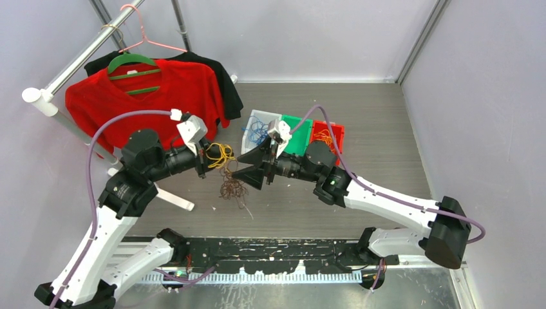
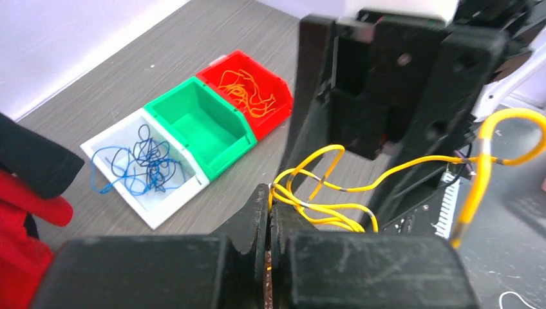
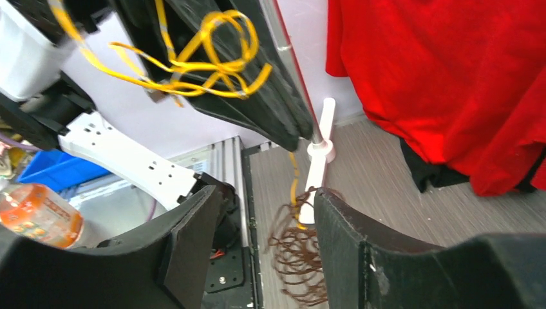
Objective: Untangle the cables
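Closest in, at the left wrist: left gripper [image 2: 270, 222] pressed together at its tips on a loop of yellow cables [image 2: 322, 207], the rest of the strands trailing off to the right. From overhead, bundle held up off the table [image 1: 386, 129], just beside the right gripper [image 1: 248, 166]. Right gripper spread, nothing between its fingers, facing the yellow bundle. Below and between the two, hanging in the air: brown cables [image 1: 232, 188], a loose coil. From the right wrist, one yellow strand hanging down toward that coil; caught in it, by the look of it.

Judged well along. Already sorted: blue cables [image 2: 145, 168] in the white bin [image 2: 183, 199], orange cables [image 2: 248, 93] in the red bin [image 2: 277, 119]. Green bin [image 2: 232, 154] between them, bare inside. Left to do, by the look of it: part yellow from brown, then find each a place, the green bin likely for one of them. No fourth bin on the table.

Around: red shirt [image 1: 167, 90] on a green hanger [image 1: 132, 61] at the far left, black garment [image 1: 225, 84] behind it on a pink hanger [image 1: 148, 38]. White rack foot [image 1: 174, 198] on the table, close to the brown coil and under the left arm.

In the way: the right gripper's own bulk, squarely between the pinched yellow bundle and the bins; also the rack foot, near enough to catch a dragged strand.
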